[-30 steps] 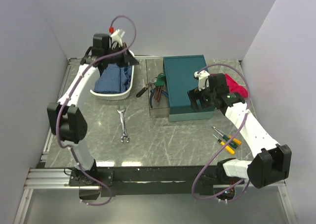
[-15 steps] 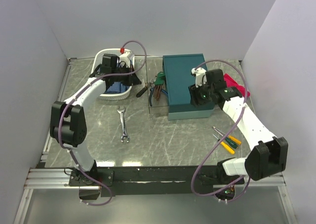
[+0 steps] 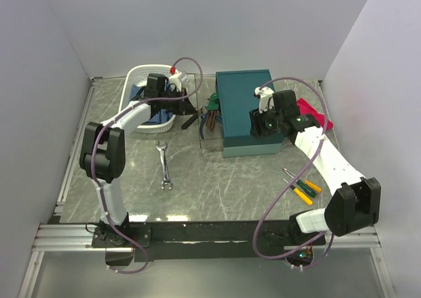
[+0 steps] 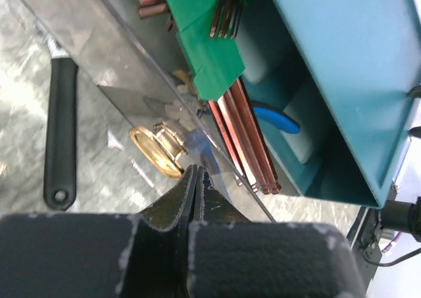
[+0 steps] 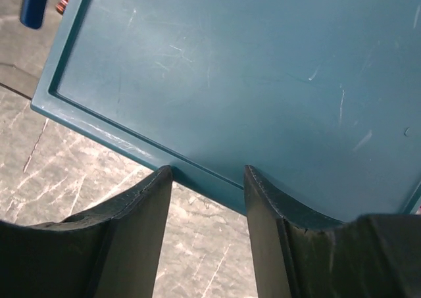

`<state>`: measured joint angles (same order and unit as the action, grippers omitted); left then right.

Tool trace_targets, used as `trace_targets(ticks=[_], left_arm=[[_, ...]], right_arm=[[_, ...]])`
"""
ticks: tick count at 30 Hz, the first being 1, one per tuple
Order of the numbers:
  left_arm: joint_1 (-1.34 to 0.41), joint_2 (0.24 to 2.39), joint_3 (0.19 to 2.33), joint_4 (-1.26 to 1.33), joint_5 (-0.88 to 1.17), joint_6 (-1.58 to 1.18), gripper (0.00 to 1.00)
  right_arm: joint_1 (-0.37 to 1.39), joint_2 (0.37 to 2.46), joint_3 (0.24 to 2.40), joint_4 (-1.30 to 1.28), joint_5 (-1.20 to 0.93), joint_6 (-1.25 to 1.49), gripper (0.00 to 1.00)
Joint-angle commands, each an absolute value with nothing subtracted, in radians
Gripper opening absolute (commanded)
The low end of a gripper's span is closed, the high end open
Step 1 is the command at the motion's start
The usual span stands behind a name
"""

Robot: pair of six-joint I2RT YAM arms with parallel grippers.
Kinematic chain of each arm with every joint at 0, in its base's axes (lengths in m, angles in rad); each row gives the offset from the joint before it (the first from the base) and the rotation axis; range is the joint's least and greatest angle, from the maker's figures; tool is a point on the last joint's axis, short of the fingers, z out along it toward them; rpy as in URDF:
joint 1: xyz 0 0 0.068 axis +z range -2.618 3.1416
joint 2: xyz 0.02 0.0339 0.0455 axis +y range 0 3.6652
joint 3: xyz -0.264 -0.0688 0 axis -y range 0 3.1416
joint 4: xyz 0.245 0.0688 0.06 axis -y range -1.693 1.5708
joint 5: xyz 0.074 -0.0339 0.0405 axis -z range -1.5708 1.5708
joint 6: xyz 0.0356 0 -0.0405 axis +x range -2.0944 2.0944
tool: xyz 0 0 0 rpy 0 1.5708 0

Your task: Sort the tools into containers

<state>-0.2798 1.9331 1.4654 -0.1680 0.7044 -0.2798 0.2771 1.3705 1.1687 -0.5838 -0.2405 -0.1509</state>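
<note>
Two shifts: the left claw (image 4: 196, 173), pinched shut and empty, has swung from the basket (image 3: 141, 72) to the tray (image 3: 212, 145) beside the box (image 3: 243, 110). The right claw (image 5: 207, 173) has narrowed halfway astride the box's rim, grip unclear. Spanner (image 3: 164, 168) and screwdrivers (image 3: 301, 185) lie unsorted on the counter (image 3: 217, 179).

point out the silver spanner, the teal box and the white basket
silver spanner (image 3: 164, 168), top external view, middle of its shaft
teal box (image 3: 243, 107), top external view, bare middle of its lid
white basket (image 3: 146, 67), top external view, far rim
</note>
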Motion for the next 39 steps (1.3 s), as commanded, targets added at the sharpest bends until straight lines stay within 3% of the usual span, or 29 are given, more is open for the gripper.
trace_targets(ticks=[1, 20, 32, 34, 35, 39], left_arm=[[-0.317, 1.942, 1.525, -0.040, 0.793, -0.322, 0.01], [-0.433, 2.131, 1.661, 0.104, 0.838, -0.495, 0.01], [-0.453, 2.123, 1.632, 0.083, 0.844, -0.425, 0.01], [-0.446, 2.097, 1.638, 0.039, 0.854, -0.381, 0.06], [-0.439, 2.085, 1.641, -0.045, 0.864, -0.365, 0.22], [-0.382, 1.936, 1.545, -0.120, 0.926, -0.313, 0.44]], right_arm=[[0.273, 1.394, 1.074, -0.569, -0.187, -0.167, 0.56], [0.273, 1.373, 1.046, -0.584, -0.173, -0.206, 0.61], [0.275, 1.367, 1.048, -0.597, -0.163, -0.210, 0.61], [0.273, 1.370, 1.054, -0.598, -0.164, -0.213, 0.62], [0.273, 1.373, 1.057, -0.600, -0.164, -0.215, 0.62], [0.275, 1.374, 1.062, -0.595, -0.149, -0.225, 0.66]])
